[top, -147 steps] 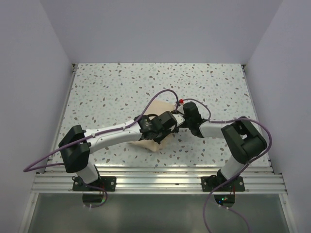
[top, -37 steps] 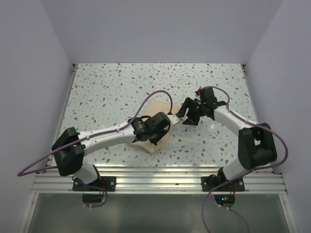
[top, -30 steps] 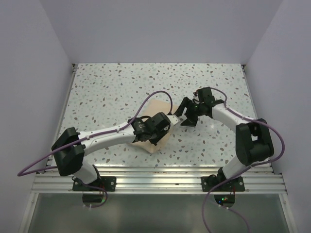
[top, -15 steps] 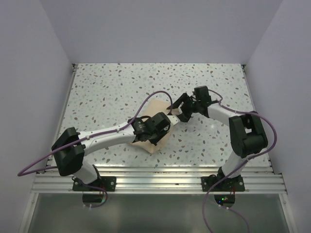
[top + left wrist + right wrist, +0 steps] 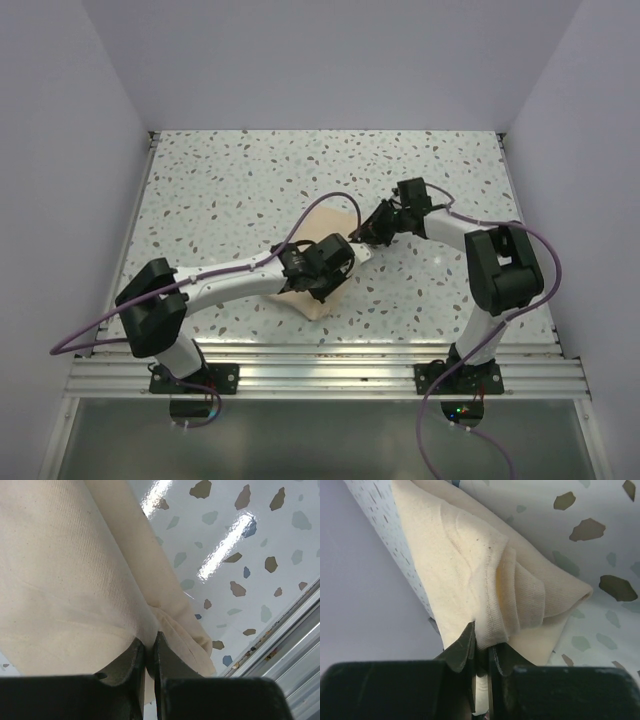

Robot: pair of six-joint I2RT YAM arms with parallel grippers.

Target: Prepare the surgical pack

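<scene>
— Surgical pack (image 5: 325,218): where does it lie?
— Near the middle of the bench (image 5: 220,180), a glossy white top speckled with grey and brown. Plain pale walls (image 5: 330,60) close it in on three sides. The pack is a folded beige cloth bundle.
— What stands in the way?
— The left arm (image 5: 240,275) lies across it and hides most of it from above. A purple cable (image 5: 325,197) arcs over its far corner. An aluminium rail (image 5: 330,372) runs along the near edge.
— And the grippers?
— The left gripper (image 5: 149,652) is pinched tight on a fold of the cloth. The right gripper (image 5: 481,652) is closed on a hemmed, layered corner at the pack's right side.
</scene>
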